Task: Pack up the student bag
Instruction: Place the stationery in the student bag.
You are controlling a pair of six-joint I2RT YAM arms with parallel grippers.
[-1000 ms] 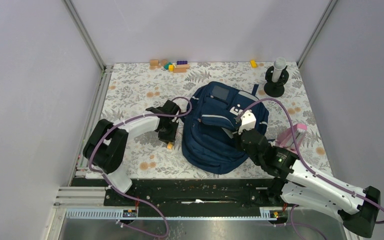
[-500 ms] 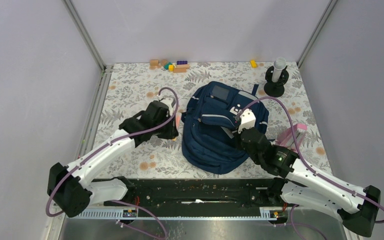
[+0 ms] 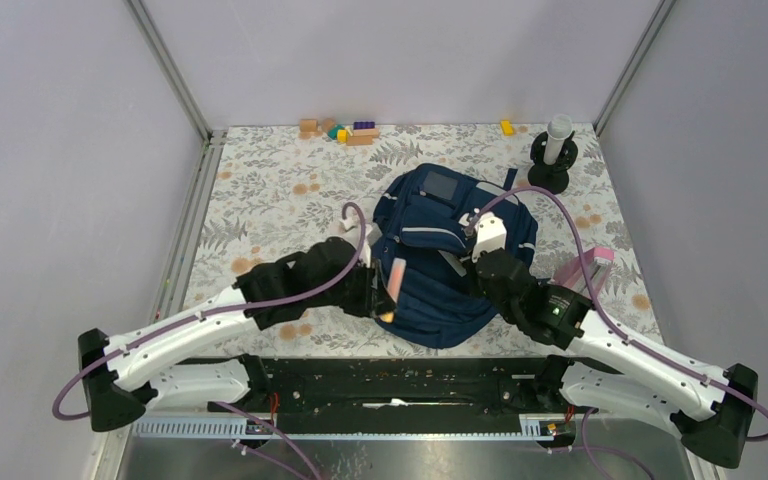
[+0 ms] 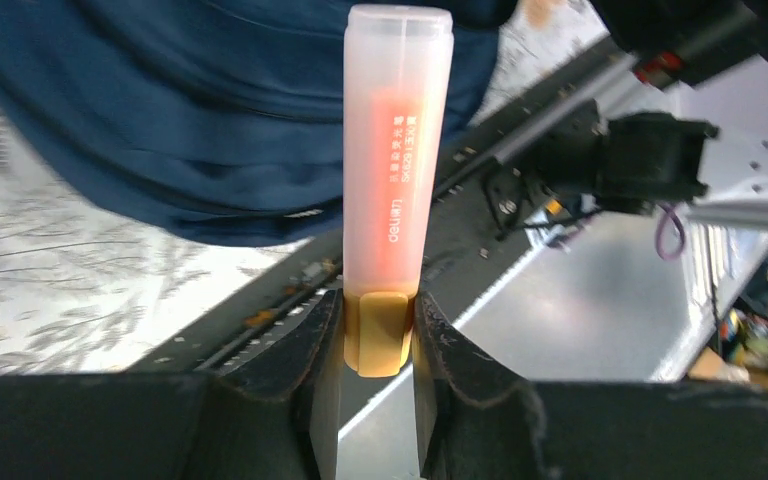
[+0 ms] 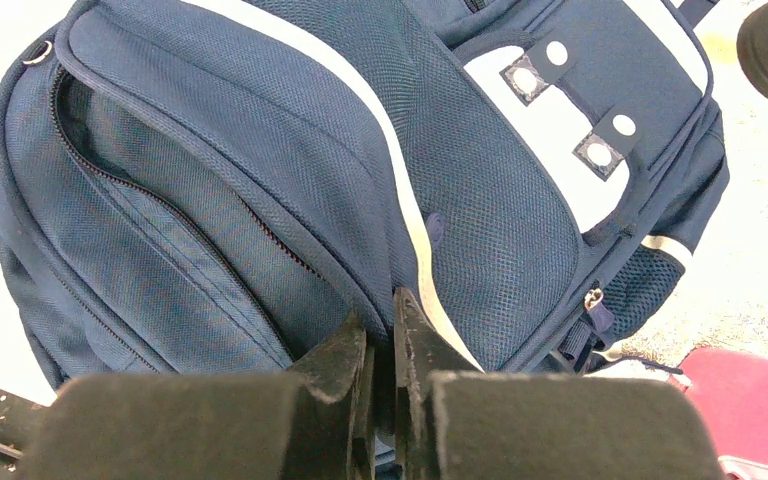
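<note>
Left jaws clamping one highlighter (image 4: 397,170), right jaws pinching one backpack (image 5: 210,150)

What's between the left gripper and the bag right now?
Only the orange highlighter held by the left gripper, its far end over the student bag; left wrist view shows it.

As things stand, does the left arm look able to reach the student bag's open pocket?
Probably yes: the left arm holds the highlighter in its jaws over the student bag; nothing intervenes.
</note>
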